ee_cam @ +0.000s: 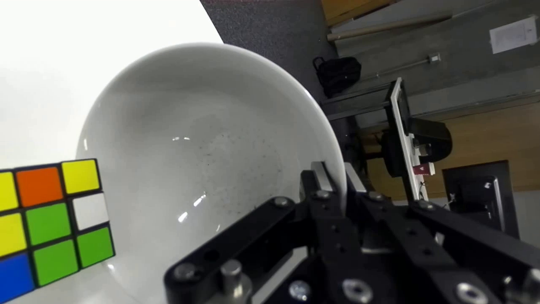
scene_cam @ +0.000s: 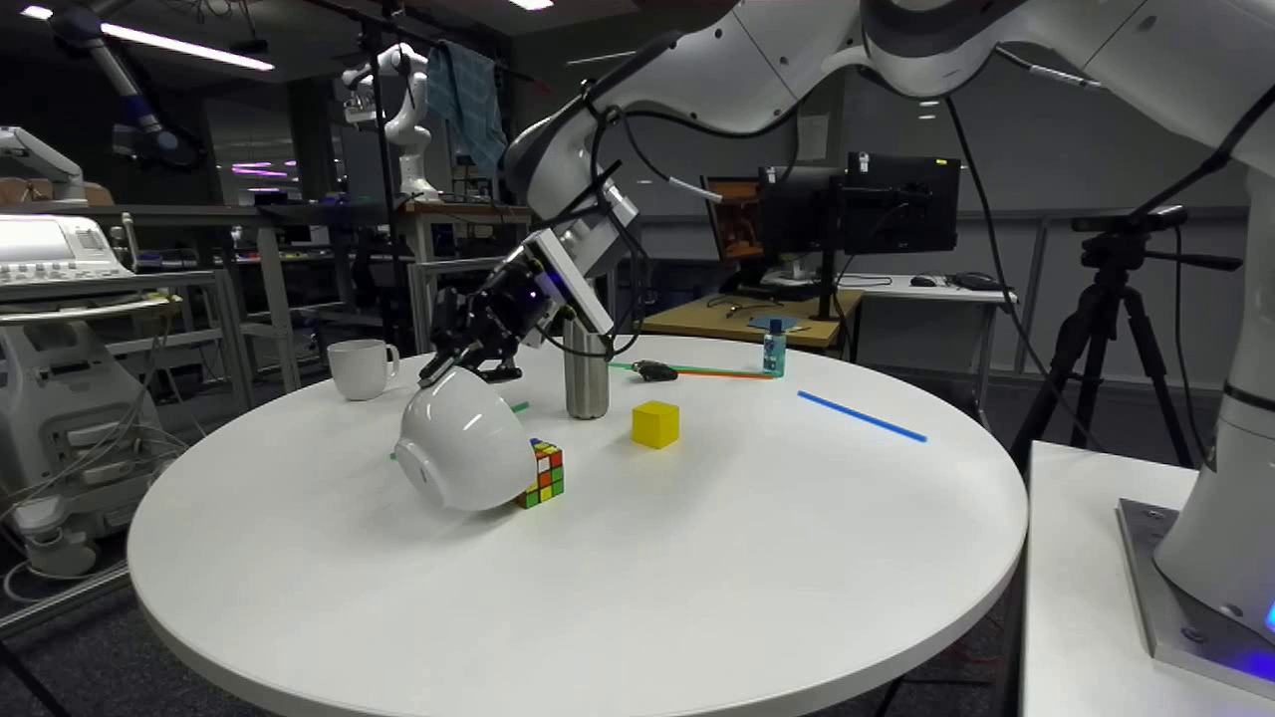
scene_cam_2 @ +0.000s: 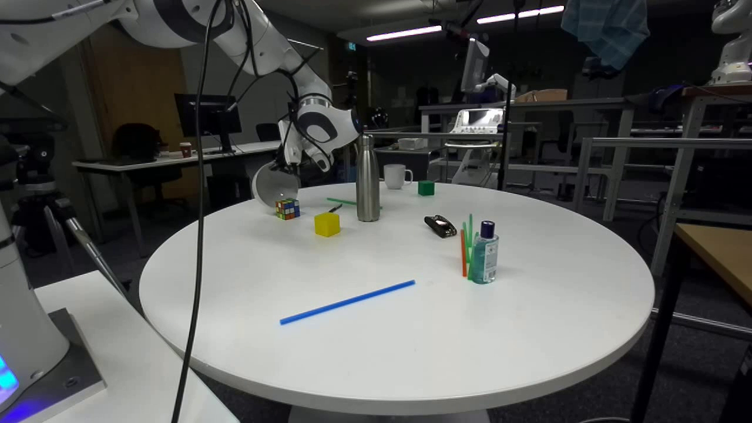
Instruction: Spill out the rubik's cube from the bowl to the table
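The white bowl (scene_cam: 458,443) is tipped on its side low over the table (scene_cam: 697,568), its opening toward the rubik's cube (scene_cam: 544,478). The cube rests on the table at the bowl's mouth, also in an exterior view (scene_cam_2: 288,209). In the wrist view, the cube (ee_cam: 52,221) is at the lower left, partly cut off, in front of the bowl's bare inside (ee_cam: 190,97). My gripper (ee_cam: 334,177) is shut on the bowl's rim, one finger inside and one outside. In an exterior view, my gripper (scene_cam: 458,370) is above the bowl. Whether the bowl touches the table cannot be told.
A yellow block (scene_cam: 655,424) and a steel bottle (scene_cam: 587,383) stand near the cube. A white cup (scene_cam: 361,368) and a green block (scene_cam_2: 426,188) are farther off. A sanitizer bottle (scene_cam_2: 485,255), straws, a black object (scene_cam_2: 440,225) and a blue stick (scene_cam_2: 348,302) lie around.
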You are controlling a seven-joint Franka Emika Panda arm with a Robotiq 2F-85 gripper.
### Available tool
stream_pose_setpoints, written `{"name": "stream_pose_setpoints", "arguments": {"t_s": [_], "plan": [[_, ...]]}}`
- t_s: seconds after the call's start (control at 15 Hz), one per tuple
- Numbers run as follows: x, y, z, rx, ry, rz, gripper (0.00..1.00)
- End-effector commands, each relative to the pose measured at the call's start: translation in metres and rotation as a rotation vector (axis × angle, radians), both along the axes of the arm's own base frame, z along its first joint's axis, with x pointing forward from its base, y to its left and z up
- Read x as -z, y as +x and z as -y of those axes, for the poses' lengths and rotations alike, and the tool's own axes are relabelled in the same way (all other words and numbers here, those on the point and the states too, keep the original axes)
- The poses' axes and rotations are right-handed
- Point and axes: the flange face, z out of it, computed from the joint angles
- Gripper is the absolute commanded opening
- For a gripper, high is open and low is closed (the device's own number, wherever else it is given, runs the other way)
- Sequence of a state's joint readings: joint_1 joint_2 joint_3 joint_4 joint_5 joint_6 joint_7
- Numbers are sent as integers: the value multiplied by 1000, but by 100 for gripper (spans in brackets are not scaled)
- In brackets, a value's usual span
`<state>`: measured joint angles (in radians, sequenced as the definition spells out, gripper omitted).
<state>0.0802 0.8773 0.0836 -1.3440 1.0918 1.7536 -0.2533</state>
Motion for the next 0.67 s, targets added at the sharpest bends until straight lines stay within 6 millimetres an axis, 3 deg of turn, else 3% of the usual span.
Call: {"name": "stream_pose_setpoints", "arguments": {"t_s": [0.0,0.6], "plan": [[-28,9,-6,-22,-64,10,3],[-68,20,-24,-99,-175,76,3]]}}
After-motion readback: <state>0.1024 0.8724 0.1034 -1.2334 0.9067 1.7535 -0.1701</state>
